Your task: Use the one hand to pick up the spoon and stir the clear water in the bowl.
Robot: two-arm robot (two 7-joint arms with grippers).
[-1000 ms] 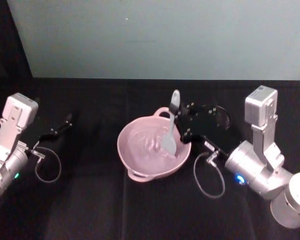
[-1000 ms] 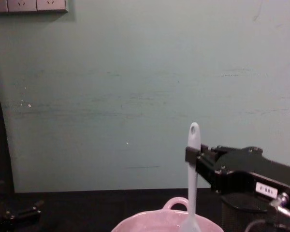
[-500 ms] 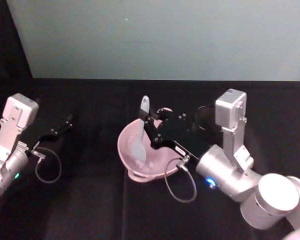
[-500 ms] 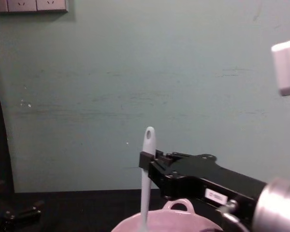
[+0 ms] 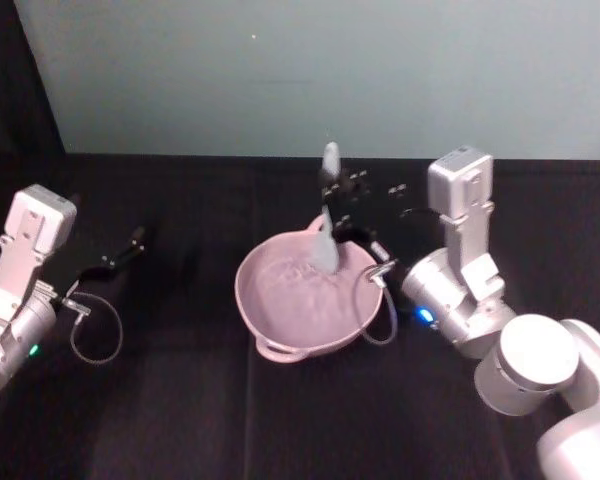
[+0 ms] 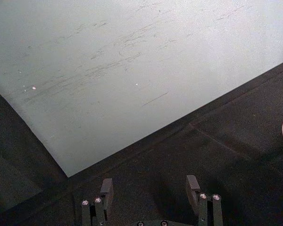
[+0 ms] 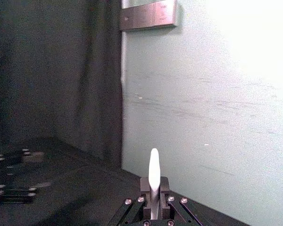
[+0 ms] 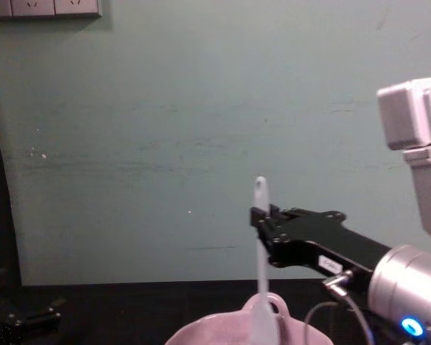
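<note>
1. Your right pincer (image 5: pixel 329 188), clamped on the spoon (image 5: pixel 326 228), has swung across the bowl (image 5: pixel 310 346) from its left side to its far rim. The head stays in the water (image 5: pixel 290 285), so stirring looks underway.
2. The bowl's loop handle (image 8: pixel 274 307) sits just beside the spoon; mind that rim.
3. Your left pincer (image 6: pixel 148 186), wide and empty, is parked near the surface's (image 5: pixel 180 420) left edge.

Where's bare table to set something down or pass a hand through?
Free: the black table in front of the bowl, and the strip between the bowl and the parked left hand. Crowded: the bowl's right side and far rim, where the right hand holds the spoon, its arm alongside.
</note>
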